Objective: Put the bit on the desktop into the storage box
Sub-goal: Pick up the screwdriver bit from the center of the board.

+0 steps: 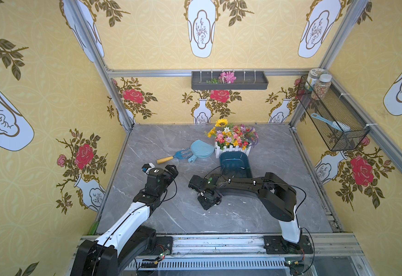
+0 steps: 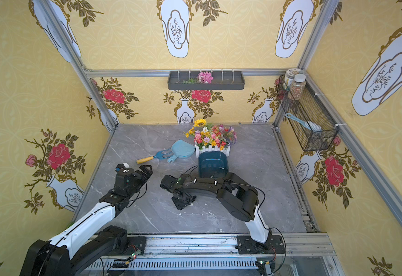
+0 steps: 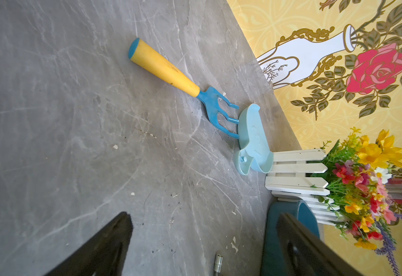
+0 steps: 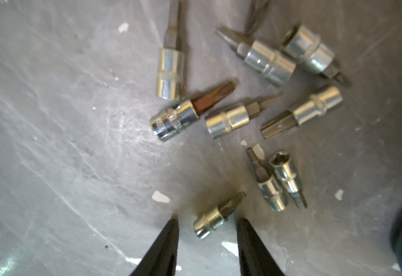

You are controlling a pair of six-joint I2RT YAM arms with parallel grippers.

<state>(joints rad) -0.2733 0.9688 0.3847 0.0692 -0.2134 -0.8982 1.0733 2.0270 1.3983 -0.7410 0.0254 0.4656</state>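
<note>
Several chrome socket bits lie scattered on the grey marble desktop in the right wrist view. One bit lies between the fingertips of my right gripper, which stands open with a gap on each side of it. In both top views the right gripper points down at the desktop, just in front of the dark teal storage box, and hides the bits. My left gripper hovers wide open and holds nothing. One bit shows beside the storage box.
A yellow-handled blue rake and a light blue dustpan lie behind the left gripper. A white fenced flower box stands right behind the storage box. A dark wall trough and a wire basket hang on the walls.
</note>
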